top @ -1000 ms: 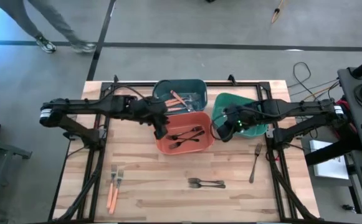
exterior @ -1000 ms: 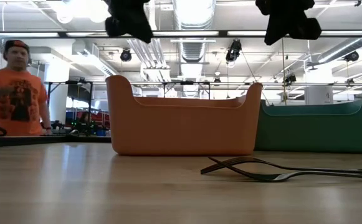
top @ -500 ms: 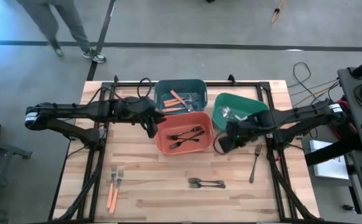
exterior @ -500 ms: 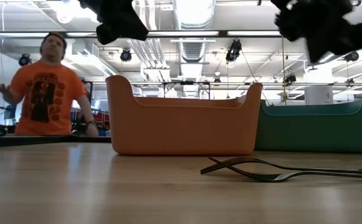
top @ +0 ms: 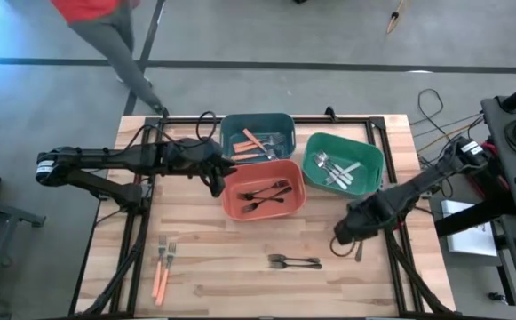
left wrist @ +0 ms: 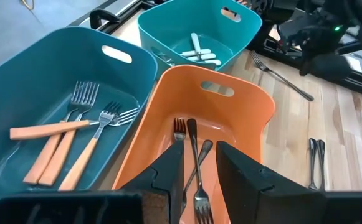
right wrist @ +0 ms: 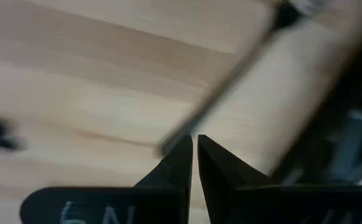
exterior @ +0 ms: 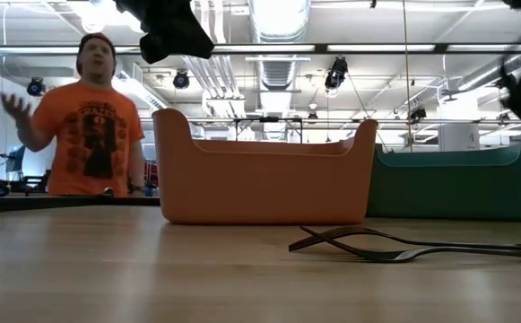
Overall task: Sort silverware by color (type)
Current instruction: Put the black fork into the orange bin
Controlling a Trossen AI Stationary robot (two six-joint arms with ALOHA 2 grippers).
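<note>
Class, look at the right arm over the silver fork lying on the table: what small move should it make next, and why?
Probably open the right end effector and lower it onto the silver fork. Its fingers are shut and empty just above the fork's handle, and the green bin already holds silver pieces.

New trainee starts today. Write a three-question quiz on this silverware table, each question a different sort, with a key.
1. True or false: the orange bin holds black forks.
2. Which lie loose on the table nearest the left arm's side?
A. orange-handled forks
B. spoons
C. knives
3. Fill in: the right pincer hangs over the table close to a single ____ fork.

Key:
1. True.
2. A. They lie as a pair near the front left corner of the table.
3. Silver. The pincer's fingers are shut and hold nothing; the fork rests on the wood. The left pincer waits at the orange bin's left edge.
</note>
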